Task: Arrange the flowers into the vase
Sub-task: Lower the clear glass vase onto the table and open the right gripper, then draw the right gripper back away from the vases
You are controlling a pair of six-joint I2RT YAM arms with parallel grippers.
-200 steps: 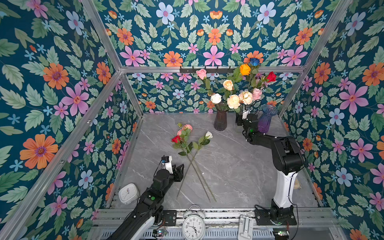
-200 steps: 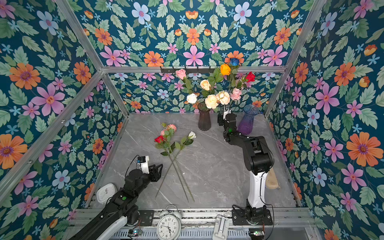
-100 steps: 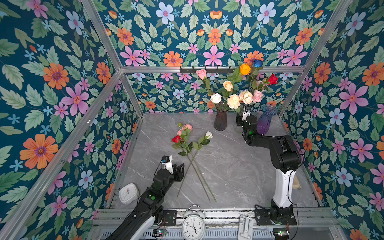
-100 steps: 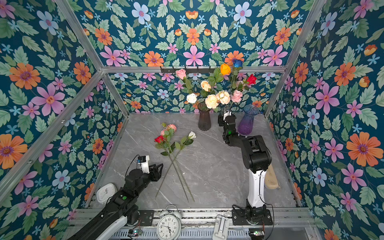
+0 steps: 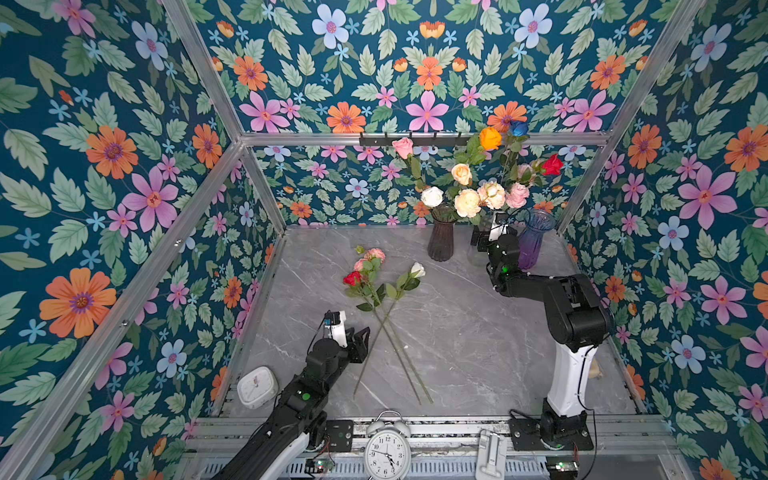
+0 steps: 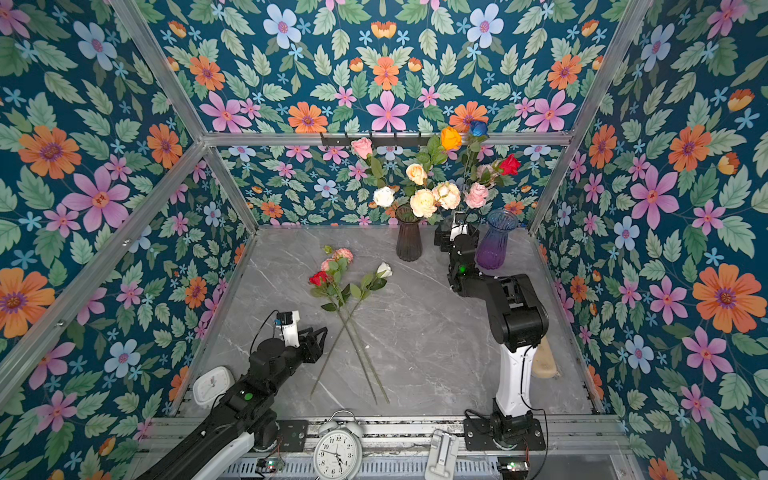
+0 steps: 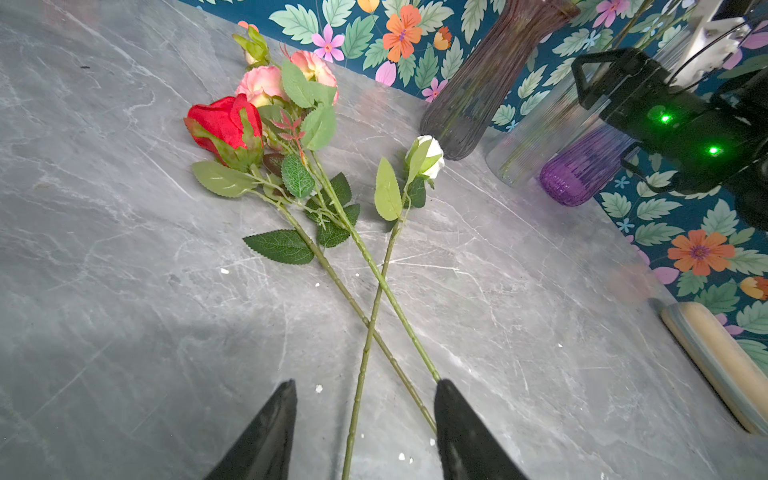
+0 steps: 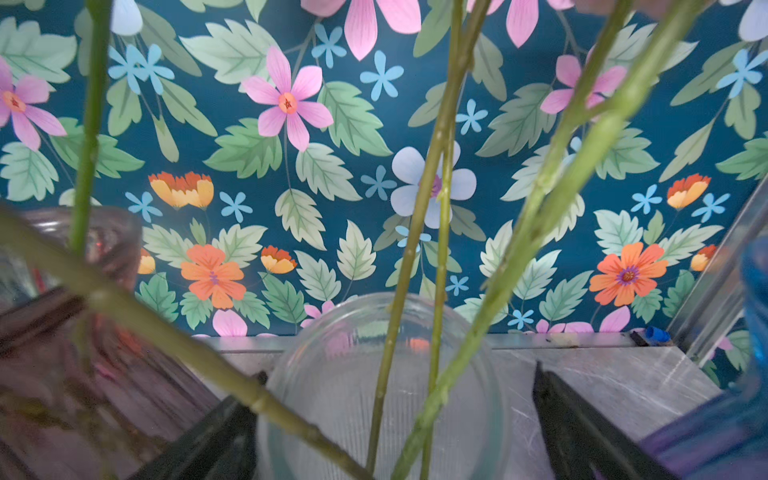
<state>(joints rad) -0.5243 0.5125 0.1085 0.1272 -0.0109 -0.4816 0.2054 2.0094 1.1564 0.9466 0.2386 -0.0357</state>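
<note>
risk: three loose flowers (image 7: 332, 199) lie crossed in the middle of the bench (image 5: 478, 340), so closing on one stem may drag another. their lower stems run just ahead of the left fingers (image 7: 266, 436), which are spread and empty. the right fingers (image 8: 573, 424), wide and empty, flank the clear vase (image 8: 374, 374) at the rear edge; a careless retreat could topple it.

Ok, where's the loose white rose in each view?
Top view: white rose lies flat, in front of the dark vase.
Top view: same spot, vase behind it.
Left wrist: rose head close to the vase's base.
Right wrist: not in it.
Landmark: the dark vase, which the right wrist view also shows.
</note>
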